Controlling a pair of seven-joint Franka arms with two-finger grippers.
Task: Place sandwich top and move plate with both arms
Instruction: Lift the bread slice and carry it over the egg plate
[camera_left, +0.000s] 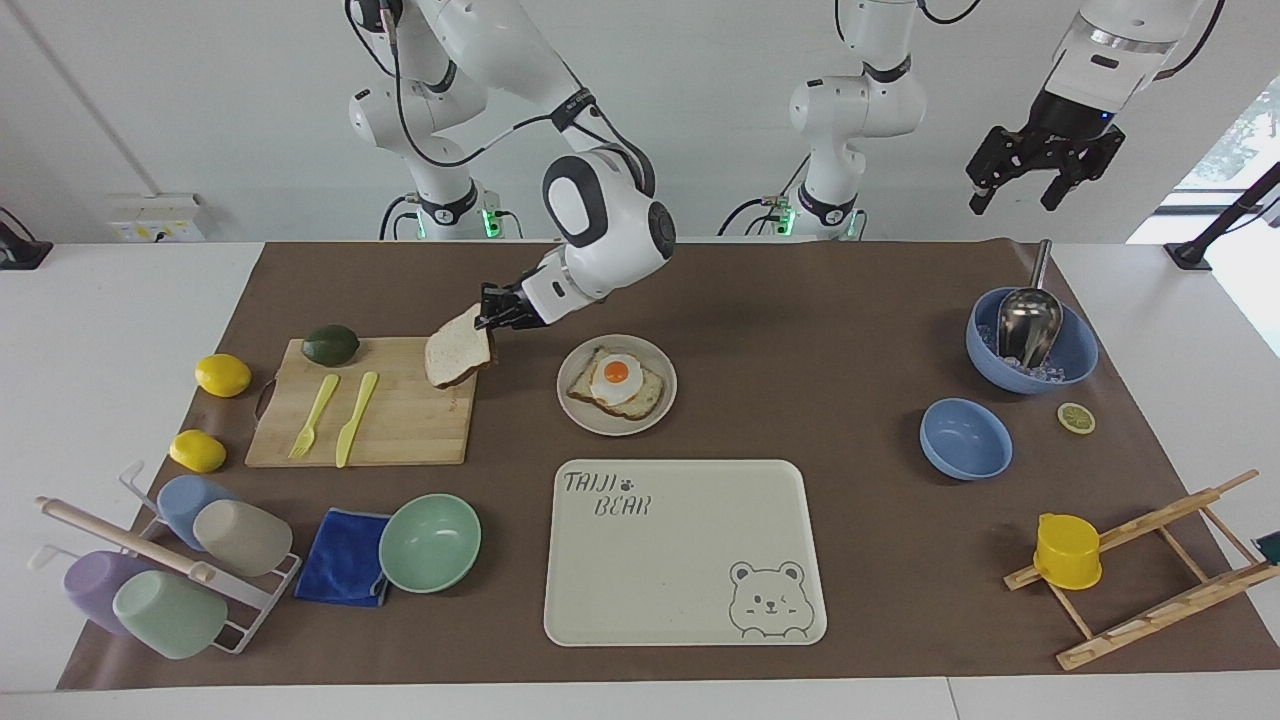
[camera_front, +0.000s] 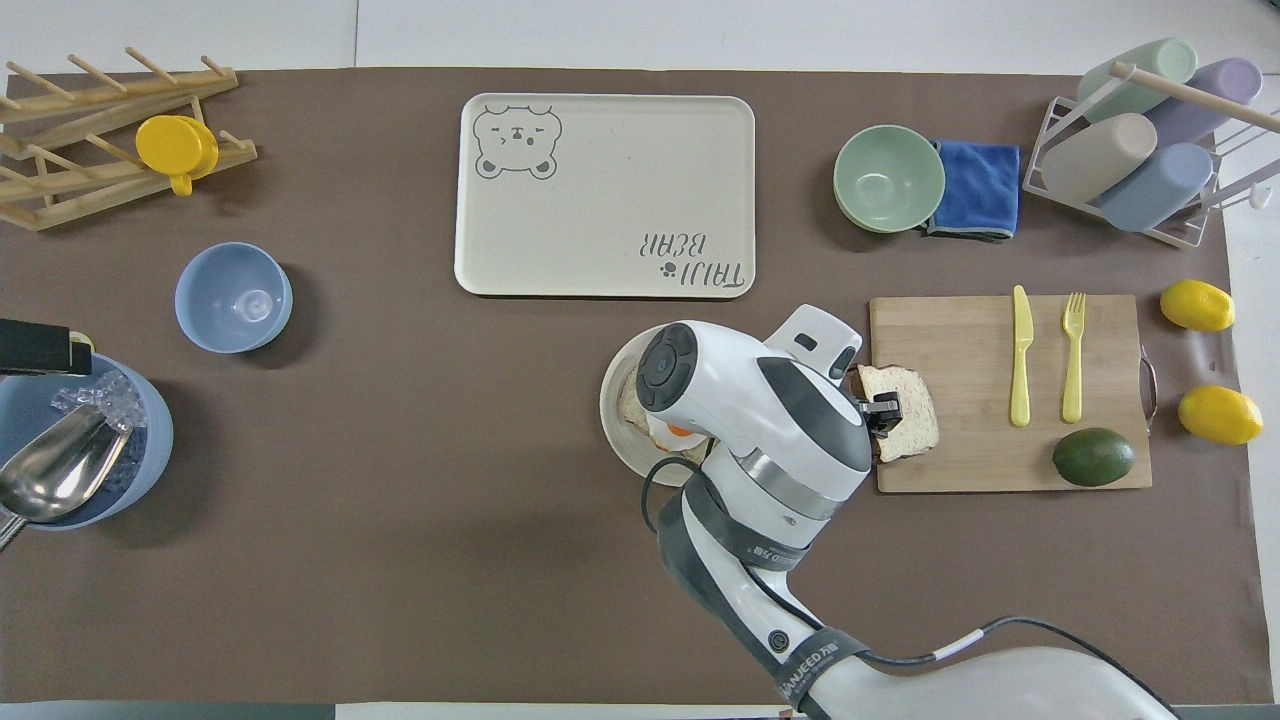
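Right gripper (camera_left: 492, 308) pinched shut on one edge of the sandwich top (camera_left: 459, 359); slice hangs tilted below it, over the cutting board (camera_left: 400, 425) corner.

Risk: edge-only grip on soft bread. Slice could tear, sag or slip free in transit.

Plate (camera_left: 660, 400) sits just beside the gripper toward the left arm's end, carrying toast and fried egg (camera_left: 616, 374). A tilted release could land the slice skewed, off the egg or half over the rim.

Left gripper (camera_left: 1045, 168) waits open, high over the blue bowl with scoop (camera_left: 1030, 340).

Facing view high across table – overhead steeply down; both share mat.
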